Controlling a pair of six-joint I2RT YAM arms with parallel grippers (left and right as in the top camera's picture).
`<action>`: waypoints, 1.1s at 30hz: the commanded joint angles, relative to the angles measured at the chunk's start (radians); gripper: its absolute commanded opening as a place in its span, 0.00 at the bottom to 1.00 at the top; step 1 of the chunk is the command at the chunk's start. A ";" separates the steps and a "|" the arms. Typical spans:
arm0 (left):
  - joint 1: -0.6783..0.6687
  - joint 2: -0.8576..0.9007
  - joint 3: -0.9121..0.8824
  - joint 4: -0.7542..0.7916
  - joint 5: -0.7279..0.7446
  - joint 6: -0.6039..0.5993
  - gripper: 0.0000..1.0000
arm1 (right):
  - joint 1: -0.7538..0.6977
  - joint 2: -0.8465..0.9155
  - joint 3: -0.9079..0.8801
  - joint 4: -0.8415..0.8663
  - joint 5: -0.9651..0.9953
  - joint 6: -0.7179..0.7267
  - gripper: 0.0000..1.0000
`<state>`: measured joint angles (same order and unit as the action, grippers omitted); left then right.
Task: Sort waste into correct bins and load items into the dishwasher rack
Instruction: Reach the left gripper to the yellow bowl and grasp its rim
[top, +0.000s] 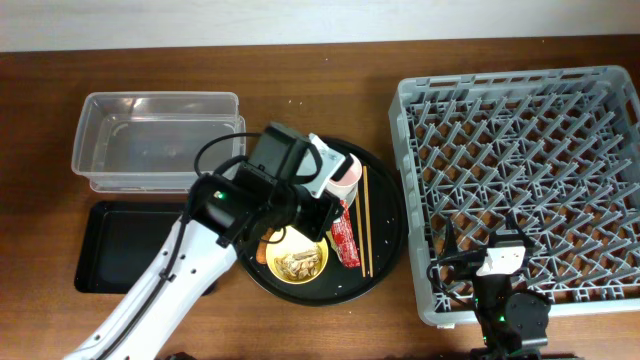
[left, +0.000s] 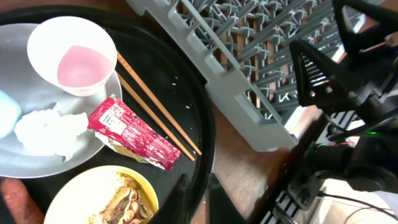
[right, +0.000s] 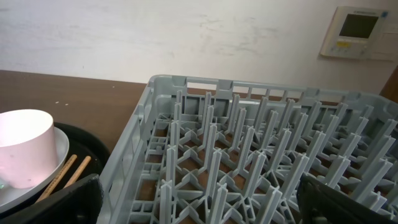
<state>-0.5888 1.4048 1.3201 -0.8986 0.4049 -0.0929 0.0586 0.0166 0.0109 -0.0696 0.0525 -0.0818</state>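
red snack wrapper (left: 130, 134) lying on the round black tray (left: 186, 74) beside the chopsticks (left: 158, 104); waste sorting apparently in hand; left end effector (left: 198, 200) nearly clenched on nothing, needing to spread over the wrapper; right end effector (right: 199, 208) released at the dishwasher rack (right: 249, 143)
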 joint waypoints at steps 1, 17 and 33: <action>-0.009 0.003 0.005 -0.005 -0.061 0.015 0.34 | -0.007 -0.004 -0.005 -0.006 0.008 0.007 0.98; -0.121 0.209 -0.157 0.016 -0.401 -0.368 0.25 | -0.007 -0.004 -0.005 -0.006 0.008 0.007 0.98; -0.211 0.370 -0.159 0.061 -0.560 -0.452 0.26 | -0.007 -0.004 -0.005 -0.006 0.008 0.007 0.98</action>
<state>-0.7975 1.7626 1.1667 -0.8436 -0.1173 -0.5365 0.0586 0.0166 0.0109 -0.0696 0.0525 -0.0818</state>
